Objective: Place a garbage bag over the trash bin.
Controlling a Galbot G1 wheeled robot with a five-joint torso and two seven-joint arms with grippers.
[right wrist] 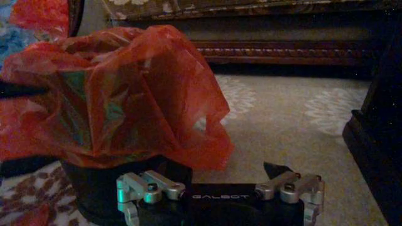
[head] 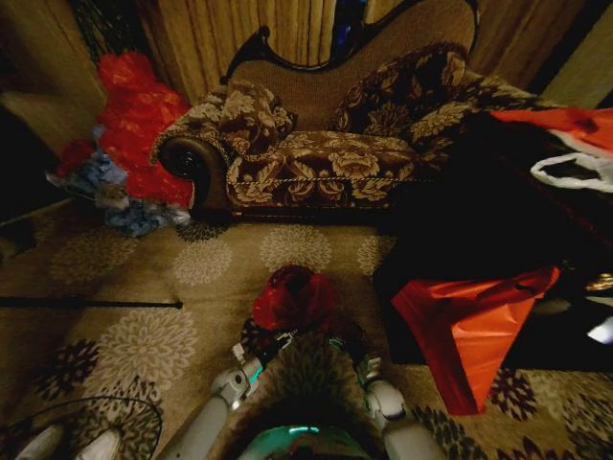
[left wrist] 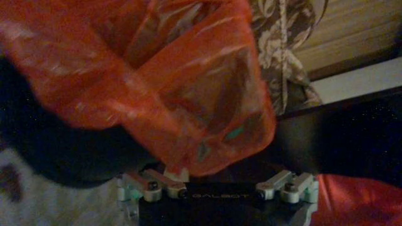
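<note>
Now | garbage bag draped over trash bin on carpet before sofa, film bunched above rim (skirt only partly down) | left gripper spread, beside bag film | right gripper spread, beside bin

dim room: a floral sofa stands on patterned carpet before pleated curtains.
</note>
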